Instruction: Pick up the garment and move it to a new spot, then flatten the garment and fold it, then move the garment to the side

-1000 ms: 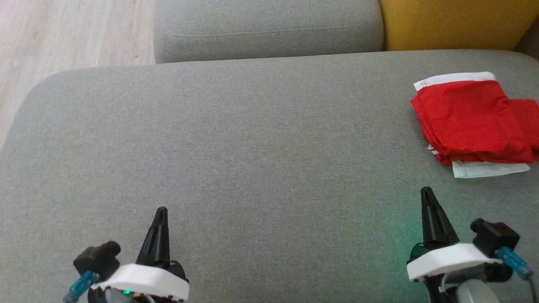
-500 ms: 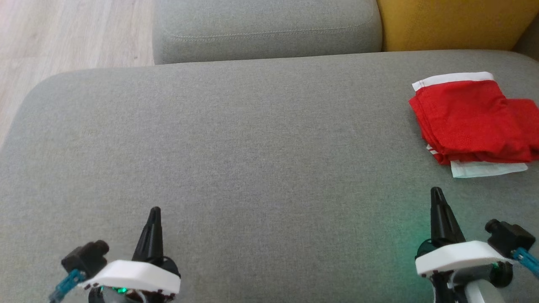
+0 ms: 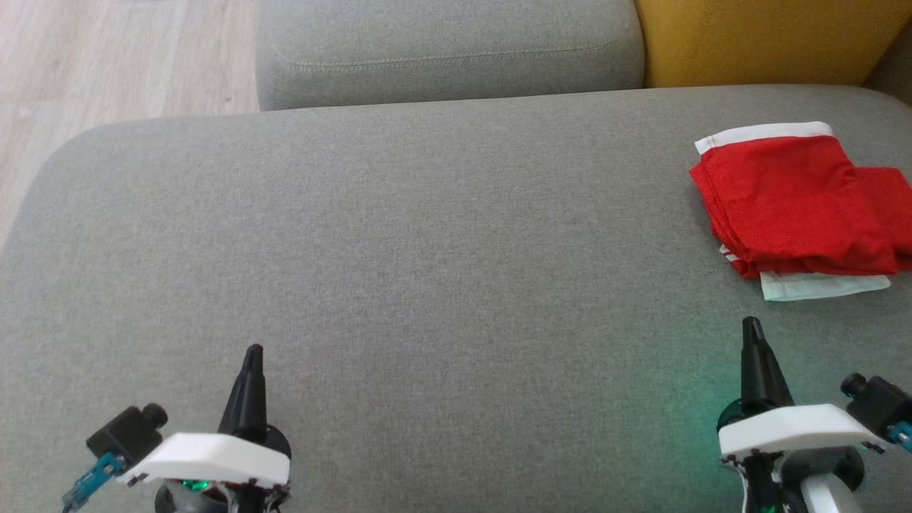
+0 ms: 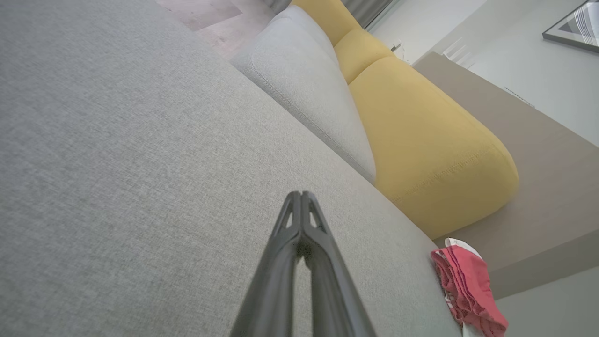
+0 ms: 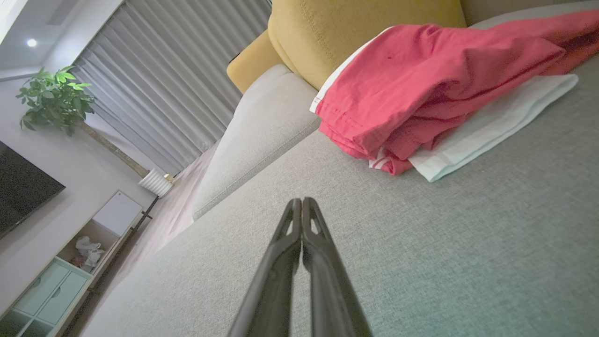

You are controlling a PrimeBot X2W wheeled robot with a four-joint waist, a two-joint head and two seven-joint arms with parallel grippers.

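Folded red garment (image 3: 791, 206) at right of seat (image 3: 427, 249), white waistband (image 3: 762, 133) toward yellow cushion (image 3: 755, 35), left fingers (image 3: 246, 392) and right fingers (image 3: 759, 363) together

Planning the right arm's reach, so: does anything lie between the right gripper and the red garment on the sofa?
Nothing visible does. Just grey fabric sofa seat lies between the shut right gripper and the red-and-white cloth garment, which sits ahead of it near the seat's right end.
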